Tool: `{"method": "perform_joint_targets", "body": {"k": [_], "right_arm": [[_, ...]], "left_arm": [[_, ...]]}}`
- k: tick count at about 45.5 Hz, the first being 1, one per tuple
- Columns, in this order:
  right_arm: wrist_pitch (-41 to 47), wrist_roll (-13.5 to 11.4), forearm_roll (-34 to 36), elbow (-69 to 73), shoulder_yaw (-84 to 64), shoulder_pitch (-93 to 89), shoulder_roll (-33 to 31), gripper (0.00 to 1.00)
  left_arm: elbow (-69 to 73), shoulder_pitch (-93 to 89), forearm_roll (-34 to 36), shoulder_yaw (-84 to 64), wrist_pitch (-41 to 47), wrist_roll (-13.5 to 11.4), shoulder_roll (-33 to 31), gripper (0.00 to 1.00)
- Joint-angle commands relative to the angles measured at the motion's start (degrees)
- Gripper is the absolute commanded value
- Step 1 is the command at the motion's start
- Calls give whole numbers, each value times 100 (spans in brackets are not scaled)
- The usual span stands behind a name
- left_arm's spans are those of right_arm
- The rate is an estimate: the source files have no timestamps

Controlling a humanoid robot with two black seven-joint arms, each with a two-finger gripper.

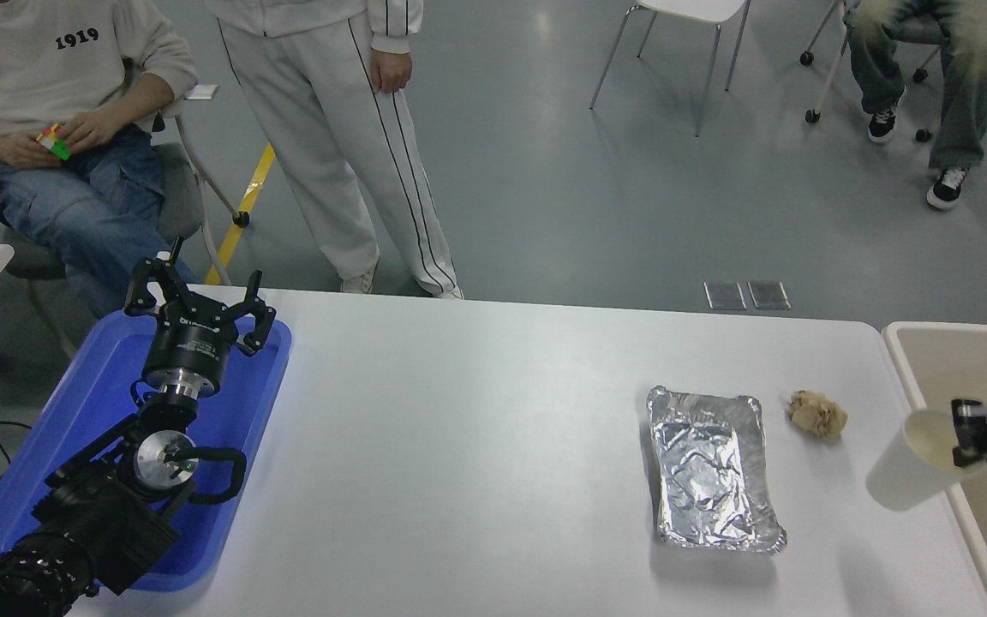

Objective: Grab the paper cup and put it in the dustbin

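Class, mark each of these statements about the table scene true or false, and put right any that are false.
1. The right tool holds the paper cup by its rim. True.
2. The paper cup already lies inside the dustbin. False: it is held tilted over the table's right edge, beside the bin's rim.
3. The crumpled brown paper ball sits inside the foil tray. False: it lies on the table, to the right of the tray's far end.
4. The left tool is parked above the blue tray. True.
5. The foil tray holds food. False: only bare crinkled foil shows.
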Motion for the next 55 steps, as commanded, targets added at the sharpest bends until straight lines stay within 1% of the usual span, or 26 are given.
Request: {"method": "perform_joint_targets", "body": {"k": [1, 16, 20, 28, 39, 47, 55], "right_arm": [[510, 19, -8, 82, -449, 1285, 112, 0], [510, 11, 1, 153, -1196, 2744, 472, 0], [510, 11, 1, 153, -1302, 2912, 587, 0], [510, 11, 1, 153, -1311, 3184, 622, 0], [510, -7, -8, 144, -1319, 3176, 596, 0], [510, -7, -43, 39, -1618, 3062, 552, 0], [510, -16, -175, -313, -1724, 2658, 130, 0]], "left_arm": [[0, -1, -1, 0, 1, 0, 2, 100], [0, -1, -1, 0, 1, 0, 2, 100], [0, 8, -1, 0, 1, 0, -6, 100], [0, 8, -1, 0, 1, 0, -6, 100], [0, -1, -1, 0, 1, 0, 2, 100], [0, -1, -1, 0, 1, 0, 2, 100], [0, 8, -1, 0, 1, 0, 2, 100]]}}
